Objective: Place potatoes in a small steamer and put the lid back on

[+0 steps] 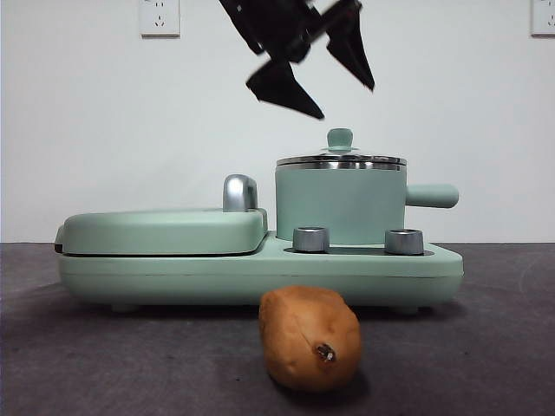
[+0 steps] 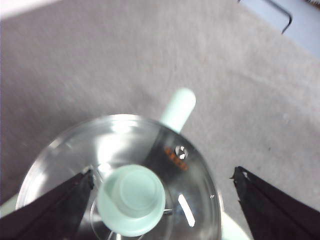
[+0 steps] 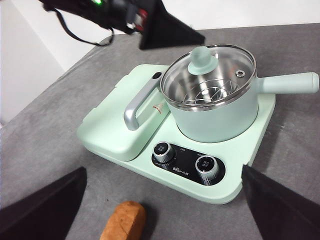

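**Inspector:** Potato (image 1: pixel 310 339) lies on the grey table (image 1: pixel 486 347) at lower centre of the front view, just before the cooker base (image 1: pixel 260 273), not in the pot. The lid (image 1: pixel 341 160) sits on the small steamer (image 1: pixel 340 206), right of centre, knob (image 1: pixel 340 138) upright.

**Assistant:** And the arms?

**Inspector:** Left gripper (image 1: pixel 316 74) hangs at upper centre, above the knob and apart from it, jaws spread wide, holding nothing. Right gripper (image 3: pixel 160 210) waits well above the table, jaws likewise wide and empty.

**Assistant:** Advice for lifting the lid?

**Inspector:** In my judgement, centre first. In the left wrist view the knob (image 2: pixel 131 200) sits close to one jaw, far from the other. Descend straight, close on the knob's neck, lift level.

**Assistant:** Differences between views?

**Inspector:** Only the right wrist view shows the steam rack (image 3: pixel 210 95) through the glass and the printed dials (image 3: pixel 205 166). The front view alone shows the clearance above the knob and the potato's dark stem scar.
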Robot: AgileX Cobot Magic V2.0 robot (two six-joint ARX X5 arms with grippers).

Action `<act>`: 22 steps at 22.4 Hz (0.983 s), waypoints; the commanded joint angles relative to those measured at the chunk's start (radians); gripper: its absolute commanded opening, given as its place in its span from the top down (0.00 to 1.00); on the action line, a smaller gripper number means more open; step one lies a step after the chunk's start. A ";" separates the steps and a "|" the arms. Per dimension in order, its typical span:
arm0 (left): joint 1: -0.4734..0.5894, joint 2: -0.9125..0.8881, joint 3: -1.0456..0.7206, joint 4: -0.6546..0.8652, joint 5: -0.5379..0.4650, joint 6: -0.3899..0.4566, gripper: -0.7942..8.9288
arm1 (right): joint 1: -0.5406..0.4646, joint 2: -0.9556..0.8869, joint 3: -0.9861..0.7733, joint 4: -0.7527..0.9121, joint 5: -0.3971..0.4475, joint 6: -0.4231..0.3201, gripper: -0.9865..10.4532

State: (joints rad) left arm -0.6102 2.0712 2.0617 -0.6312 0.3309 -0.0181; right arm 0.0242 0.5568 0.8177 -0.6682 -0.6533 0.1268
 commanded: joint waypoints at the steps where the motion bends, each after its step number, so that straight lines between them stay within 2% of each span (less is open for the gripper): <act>1: -0.016 0.049 0.033 0.013 -0.045 0.011 0.48 | 0.000 0.004 0.015 0.009 -0.002 -0.003 0.48; 4: -0.020 0.075 0.033 0.023 -0.073 0.014 0.48 | 0.000 0.004 0.015 0.009 -0.002 -0.003 0.48; 9: -0.026 0.096 0.033 0.018 -0.085 0.017 0.57 | 0.000 0.004 0.015 0.009 -0.002 -0.004 0.48; 13: -0.046 0.101 0.032 -0.005 -0.145 0.114 0.62 | 0.000 0.004 0.015 0.009 -0.002 -0.003 0.48; 16: -0.060 0.106 0.032 -0.008 -0.169 0.149 0.71 | 0.000 0.004 0.015 0.009 -0.002 -0.003 0.48; 19: -0.063 0.106 0.032 0.003 -0.171 0.148 0.90 | 0.000 0.004 0.015 0.009 -0.002 -0.003 0.48; 22: -0.063 0.106 0.033 0.004 -0.171 0.148 0.91 | 0.000 0.004 0.015 0.009 -0.002 0.000 0.48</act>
State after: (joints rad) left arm -0.6594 2.1406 2.0716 -0.6304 0.1490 0.1345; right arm 0.0242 0.5568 0.8177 -0.6685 -0.6533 0.1272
